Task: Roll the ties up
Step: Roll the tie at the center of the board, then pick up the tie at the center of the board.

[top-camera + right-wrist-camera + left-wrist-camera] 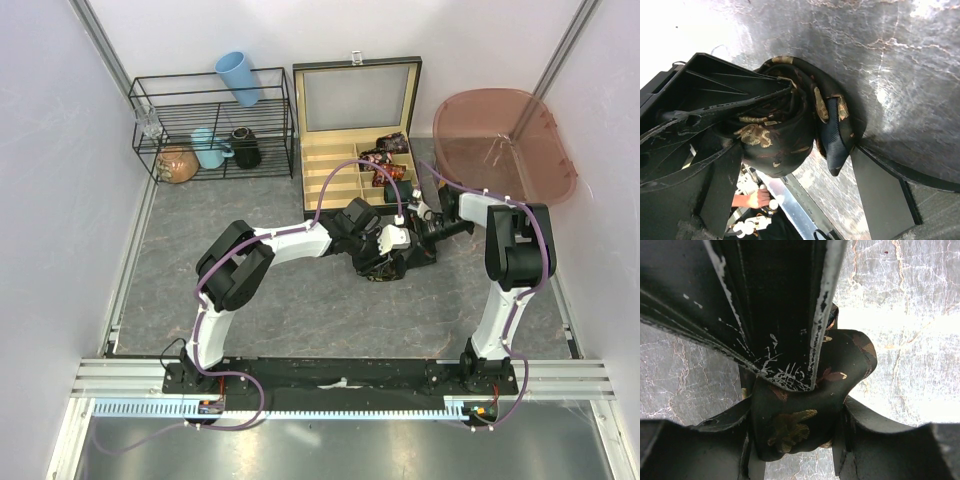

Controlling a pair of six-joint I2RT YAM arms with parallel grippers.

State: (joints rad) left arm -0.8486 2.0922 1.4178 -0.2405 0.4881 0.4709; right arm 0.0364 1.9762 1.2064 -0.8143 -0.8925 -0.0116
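A dark tie (386, 268) with tan prints is wound into a fist-sized coil, held just above the grey table between both grippers. My left gripper (383, 244) is shut on the tie (805, 405); in the left wrist view, my left gripper (795, 440) has both jaws pressed against the coil's sides. My right gripper (421, 238) comes from the right and is open at the same tie (775, 140); in the right wrist view, my right gripper (795, 150) has the tie's pointed end hanging by its right finger (880, 190). Several rolled ties (385, 160) sit in a wooden box.
The open wooden box (325, 185) with compartments stands just behind the grippers. A black wire rack (210, 100) at the back left holds a blue cup (238, 78), a black mug (246, 148) and other cups. A brownish tub (505, 140) stands at the back right.
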